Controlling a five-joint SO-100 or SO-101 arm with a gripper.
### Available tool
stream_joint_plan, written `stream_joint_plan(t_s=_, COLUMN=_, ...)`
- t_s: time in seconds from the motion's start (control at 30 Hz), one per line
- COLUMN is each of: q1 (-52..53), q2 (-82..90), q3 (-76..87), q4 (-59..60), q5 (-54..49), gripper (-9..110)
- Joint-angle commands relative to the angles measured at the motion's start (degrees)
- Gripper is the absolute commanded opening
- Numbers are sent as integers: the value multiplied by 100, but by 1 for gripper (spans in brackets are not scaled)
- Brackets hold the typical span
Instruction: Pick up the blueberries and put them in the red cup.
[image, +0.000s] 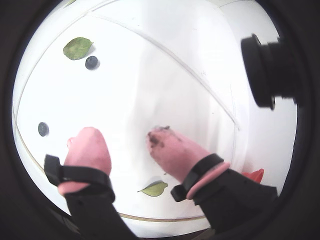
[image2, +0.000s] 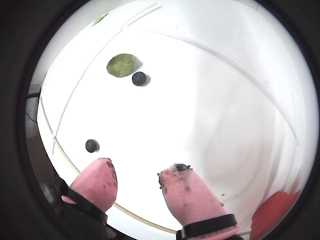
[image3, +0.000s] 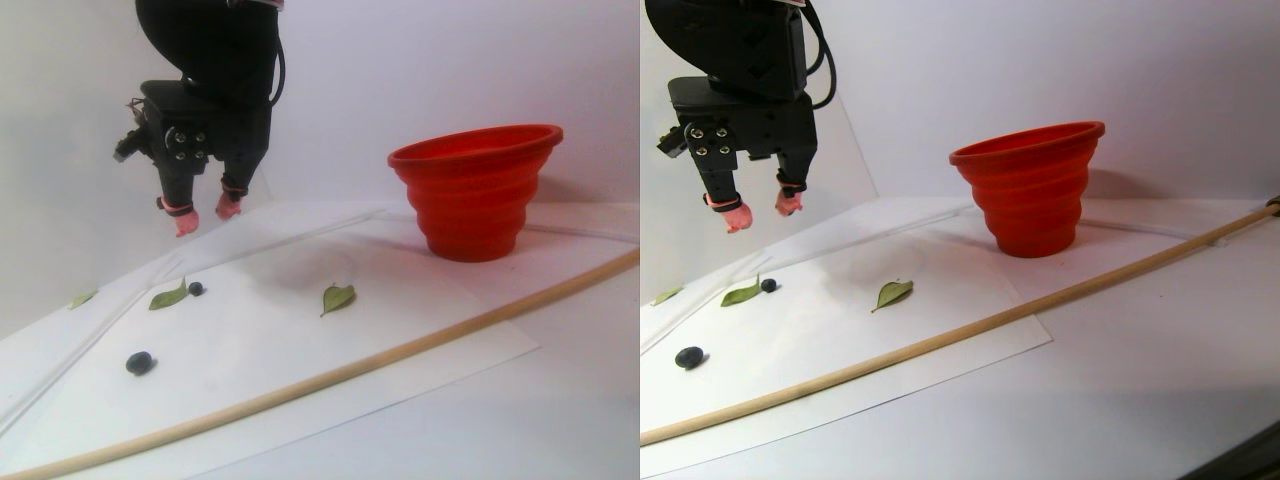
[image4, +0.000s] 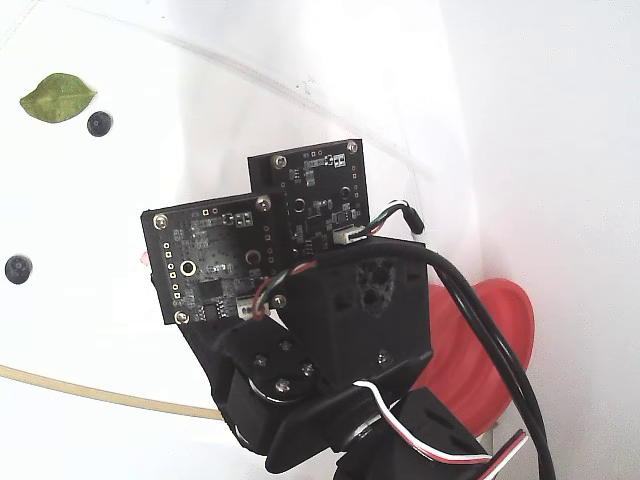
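My gripper (image: 124, 134) is open, its pink, stained fingertips (image2: 102, 172) apart with nothing between them. In the stereo pair view it (image3: 207, 218) hangs well above the white sheet, to the left of the red cup (image3: 475, 190). Two blueberries lie on the sheet: one (image3: 196, 288) beside a green leaf (image3: 168, 296), the other (image3: 140, 362) nearer the front. Both wrist views show them ahead and left of the fingers, one (image: 91, 62) by the leaf, one (image: 43, 129) close to the left finger. A sliver of the cup (image2: 275, 215) shows at lower right.
A long thin wooden stick (image3: 350, 365) lies diagonally across the sheet in front of the cup. A second leaf (image3: 338, 297) lies mid-sheet, under the gripper in a wrist view (image: 155, 188). A small leaf (image3: 82, 298) sits at far left. A second camera (image: 270, 70) juts in.
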Motion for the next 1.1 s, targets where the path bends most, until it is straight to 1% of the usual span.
stream_joint_plan(t_s=0.0, q1=-316, q2=-97, q3=-378, q4=-237, q5=-123, gripper=16)
stream_joint_plan(t_s=0.23, q1=-396, q2=-756, q3=-589, q4=-624, q5=-316, gripper=16)
stream_joint_plan(t_s=1.07, q1=-606, q2=-2039, q3=-1433, q4=-1213, q5=-483, gripper=17)
